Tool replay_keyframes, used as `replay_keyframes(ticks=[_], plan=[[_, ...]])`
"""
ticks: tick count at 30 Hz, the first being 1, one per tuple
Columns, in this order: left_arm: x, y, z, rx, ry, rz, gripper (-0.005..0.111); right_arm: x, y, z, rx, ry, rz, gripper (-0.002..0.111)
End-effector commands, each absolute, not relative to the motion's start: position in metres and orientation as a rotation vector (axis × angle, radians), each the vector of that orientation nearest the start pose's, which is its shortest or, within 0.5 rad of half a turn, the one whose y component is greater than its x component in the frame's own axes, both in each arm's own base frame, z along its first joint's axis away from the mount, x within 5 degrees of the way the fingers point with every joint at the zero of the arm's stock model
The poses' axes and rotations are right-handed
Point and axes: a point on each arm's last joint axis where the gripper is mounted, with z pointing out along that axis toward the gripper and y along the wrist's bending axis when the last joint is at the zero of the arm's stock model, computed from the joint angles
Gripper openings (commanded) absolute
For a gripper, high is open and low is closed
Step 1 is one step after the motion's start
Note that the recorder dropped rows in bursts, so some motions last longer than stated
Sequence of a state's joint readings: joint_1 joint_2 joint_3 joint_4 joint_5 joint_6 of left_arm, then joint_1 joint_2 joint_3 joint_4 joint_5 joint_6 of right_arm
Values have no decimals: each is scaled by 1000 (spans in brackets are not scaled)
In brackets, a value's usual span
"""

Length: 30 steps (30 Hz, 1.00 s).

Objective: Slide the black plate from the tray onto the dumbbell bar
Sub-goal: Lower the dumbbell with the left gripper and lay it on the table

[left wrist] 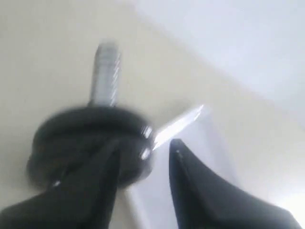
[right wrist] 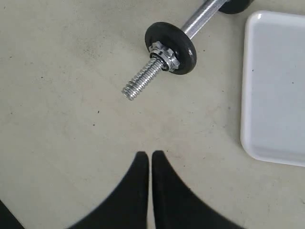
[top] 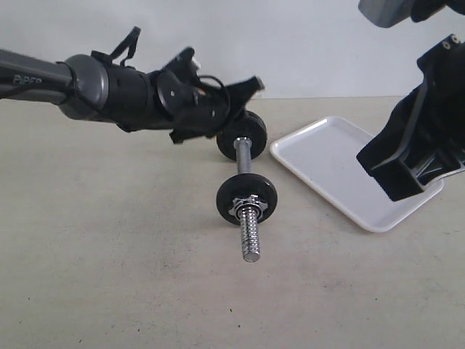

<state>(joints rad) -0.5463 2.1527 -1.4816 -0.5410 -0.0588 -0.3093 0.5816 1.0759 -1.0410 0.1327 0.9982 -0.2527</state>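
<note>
The dumbbell bar (top: 243, 156) lies on the table (top: 109, 254), just beside the white tray (top: 327, 156), with one threaded end (top: 251, 233) pointing toward the exterior camera. On that near end a black disc (top: 265, 190) is held by a chrome star-shaped collar nut (top: 243, 203).

The black plate (top: 254, 127) sits on the bar's far end, off the tray. In the blurred left wrist view it is pressed flat against a second, similar disc.

The left gripper (left wrist: 145, 143) reaches in from the left to this far end. Its fingers (left wrist: 200, 191) are spread: one crosses in front of the stacked discs, and the other stands clear beside their rim with a gap showing. Whether the first finger touches the discs cannot be told through the blur.

The right gripper (right wrist: 150, 155) hangs above the table near the tray's edge. Its fingers (right wrist: 136, 191) are pressed together and hold nothing.
</note>
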Motion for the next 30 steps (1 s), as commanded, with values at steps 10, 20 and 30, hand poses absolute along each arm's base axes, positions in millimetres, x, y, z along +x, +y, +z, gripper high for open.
replay_keyframes(ticks=[10,20,30], plan=[[423,-248,191,-391,2065,-813,33,162,118,352,-987,2326,297,0],[420,-249,188,-206,2117,-722,33,163,118,352,-988,2320,292,0],[402,-249,209,303,2209,-554,33,166,118,354,-986,2280,266,0]])
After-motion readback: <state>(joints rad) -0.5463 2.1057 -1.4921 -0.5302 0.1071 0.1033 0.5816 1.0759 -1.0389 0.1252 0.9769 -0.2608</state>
